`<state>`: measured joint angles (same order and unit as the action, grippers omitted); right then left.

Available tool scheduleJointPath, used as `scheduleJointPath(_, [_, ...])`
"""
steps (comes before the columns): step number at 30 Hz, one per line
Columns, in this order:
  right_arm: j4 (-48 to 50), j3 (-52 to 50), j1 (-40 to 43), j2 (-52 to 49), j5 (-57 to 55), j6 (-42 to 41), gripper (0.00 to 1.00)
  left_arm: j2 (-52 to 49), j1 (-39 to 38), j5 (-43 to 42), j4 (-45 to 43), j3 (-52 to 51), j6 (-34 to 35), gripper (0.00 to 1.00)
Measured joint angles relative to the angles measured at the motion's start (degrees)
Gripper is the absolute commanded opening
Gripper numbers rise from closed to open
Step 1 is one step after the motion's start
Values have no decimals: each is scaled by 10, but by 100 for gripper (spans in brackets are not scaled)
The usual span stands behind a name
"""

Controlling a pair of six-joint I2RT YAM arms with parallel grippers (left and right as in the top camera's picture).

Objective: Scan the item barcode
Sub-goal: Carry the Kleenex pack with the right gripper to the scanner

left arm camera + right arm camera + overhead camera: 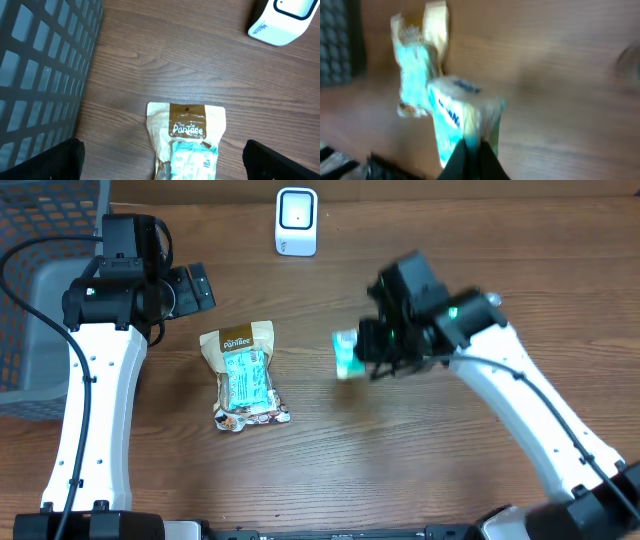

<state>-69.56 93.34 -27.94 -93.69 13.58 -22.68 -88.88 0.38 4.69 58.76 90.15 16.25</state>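
Between closed right fingers (460, 166), a teal packet (462, 112)

The small teal and white packet (456, 117) is all blurry. The white plastic box (280, 22) is cut off, upper right.

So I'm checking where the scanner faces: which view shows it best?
Overhead: the scanner is whole and sharp. Left wrist crops it at the frame corner; right wrist gives at most a blur.
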Motion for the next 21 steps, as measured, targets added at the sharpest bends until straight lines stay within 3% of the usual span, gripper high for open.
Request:
scheduleJointPath(4, [-64,196,0,-68,-63,22,4,0,0,0,0,0,0,100])
scheduleJointPath(7, [-25,269,-2,-104,-114,48,4,0,0,0,0,0,0,100])
scheduleJointPath(13, [131,278,-18,-157,-246,115,4,0,0,0,0,0,0,100])
scheduleJointPath(21, [359,278,-37,-262,-363,263,4,0,0,0,0,0,0,100])
